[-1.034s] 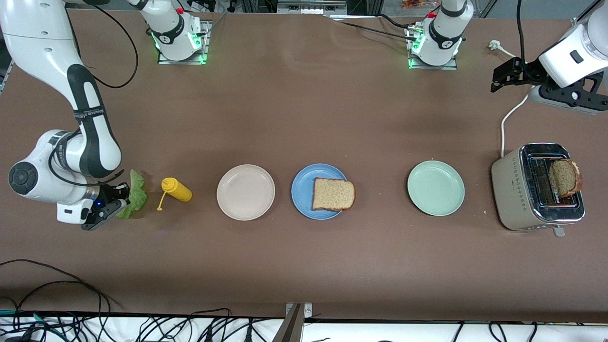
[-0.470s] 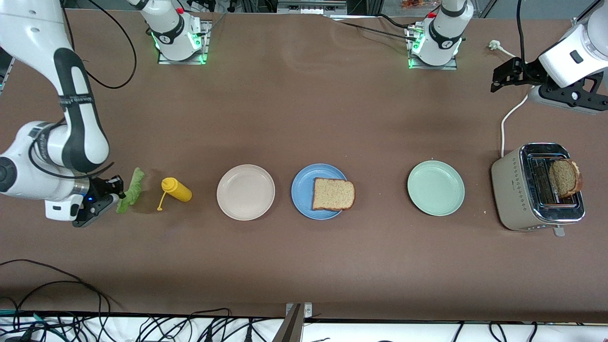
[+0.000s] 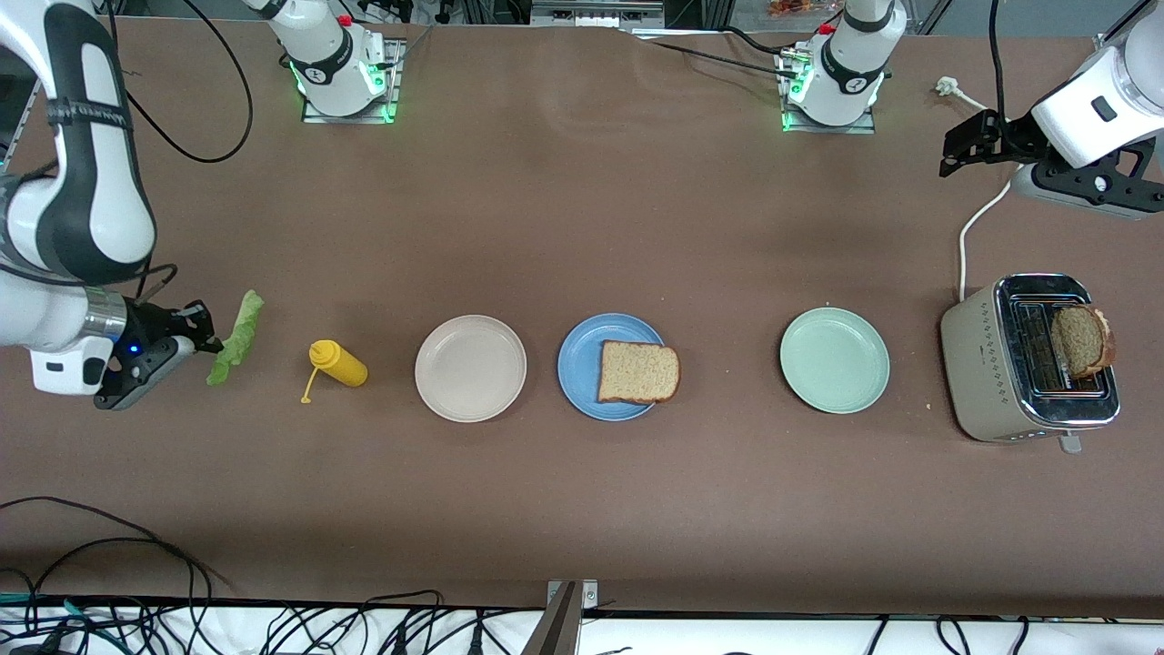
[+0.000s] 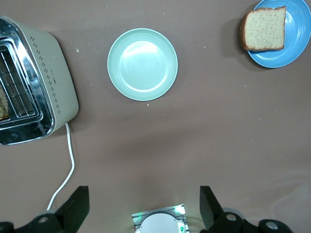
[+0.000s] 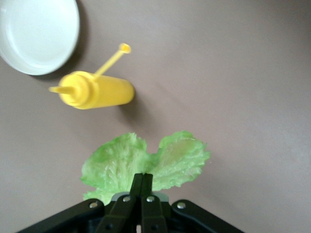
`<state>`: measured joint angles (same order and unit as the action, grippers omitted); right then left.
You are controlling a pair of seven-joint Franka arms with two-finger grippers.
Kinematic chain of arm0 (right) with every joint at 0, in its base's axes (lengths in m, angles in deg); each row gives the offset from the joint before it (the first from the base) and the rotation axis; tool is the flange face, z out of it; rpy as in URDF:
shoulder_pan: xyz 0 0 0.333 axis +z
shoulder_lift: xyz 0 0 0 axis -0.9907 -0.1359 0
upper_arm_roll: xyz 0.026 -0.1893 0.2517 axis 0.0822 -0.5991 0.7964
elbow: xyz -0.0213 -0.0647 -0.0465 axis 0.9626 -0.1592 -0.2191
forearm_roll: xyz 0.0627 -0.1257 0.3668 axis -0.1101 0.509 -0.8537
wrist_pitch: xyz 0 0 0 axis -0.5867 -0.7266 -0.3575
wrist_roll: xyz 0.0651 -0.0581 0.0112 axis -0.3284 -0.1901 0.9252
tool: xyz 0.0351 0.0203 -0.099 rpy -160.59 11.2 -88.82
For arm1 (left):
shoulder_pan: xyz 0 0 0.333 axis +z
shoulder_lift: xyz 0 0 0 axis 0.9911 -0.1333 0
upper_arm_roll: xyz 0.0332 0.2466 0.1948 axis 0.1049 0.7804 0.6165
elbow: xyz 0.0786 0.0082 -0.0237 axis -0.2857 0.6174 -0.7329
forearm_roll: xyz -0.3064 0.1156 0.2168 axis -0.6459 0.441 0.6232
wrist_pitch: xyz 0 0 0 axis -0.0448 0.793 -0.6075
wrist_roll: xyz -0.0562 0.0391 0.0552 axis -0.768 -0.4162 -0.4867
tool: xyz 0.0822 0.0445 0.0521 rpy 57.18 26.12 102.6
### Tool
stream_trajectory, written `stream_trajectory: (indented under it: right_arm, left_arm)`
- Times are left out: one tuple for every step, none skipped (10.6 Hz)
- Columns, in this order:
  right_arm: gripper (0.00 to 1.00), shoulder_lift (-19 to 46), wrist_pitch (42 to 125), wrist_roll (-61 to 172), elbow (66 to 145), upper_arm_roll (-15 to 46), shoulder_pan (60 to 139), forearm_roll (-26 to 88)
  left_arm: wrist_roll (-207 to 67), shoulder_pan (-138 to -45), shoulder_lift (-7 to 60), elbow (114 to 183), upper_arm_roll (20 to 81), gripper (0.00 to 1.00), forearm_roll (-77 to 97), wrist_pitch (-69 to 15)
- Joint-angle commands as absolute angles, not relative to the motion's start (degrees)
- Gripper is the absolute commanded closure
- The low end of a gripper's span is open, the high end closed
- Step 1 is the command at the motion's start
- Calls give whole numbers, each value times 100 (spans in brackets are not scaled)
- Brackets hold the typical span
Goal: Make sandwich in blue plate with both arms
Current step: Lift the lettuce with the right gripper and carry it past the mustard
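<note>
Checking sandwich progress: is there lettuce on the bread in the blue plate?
No, the bread slice on the blue plate is bare; the lettuce leaf hangs from the right gripper.

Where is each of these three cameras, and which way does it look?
Front view: high across the table, facing both arms, bases along its top.
Left wrist view: looks down past open fingers at toaster, green plate, blue plate.
Right wrist view: looks down past fingers pinching lettuce, beside the bottle.
All three show table.
</note>
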<state>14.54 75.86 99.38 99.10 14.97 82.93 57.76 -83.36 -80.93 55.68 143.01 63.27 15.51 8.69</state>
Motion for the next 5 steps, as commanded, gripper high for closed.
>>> stream_trajectory:
  right_arm:
    - [100,2014,7023,8884,10002,1492,8718,5707]
    - [100,2111,6847,8443,10002,1474,8937,5690]
    - [100,2217,6706,7986,9993,1413,9192,5681]
    - [100,2279,6548,7503,9949,1256,9560,5681]
    - [100,2271,6407,7159,9810,1028,9972,5655]
  left_arm:
    - [-8340,-8093,5327,13885,6329,0,1562,1011]
    - [-8340,-8102,5309,13866,6320,0,1580,1011]
    - [-8340,-8094,5308,13866,6320,0,1589,1011]
    - [-8340,-8093,5308,13866,6320,0,1589,1011]
    - [-8340,-8102,5308,13866,6320,0,1589,1011]
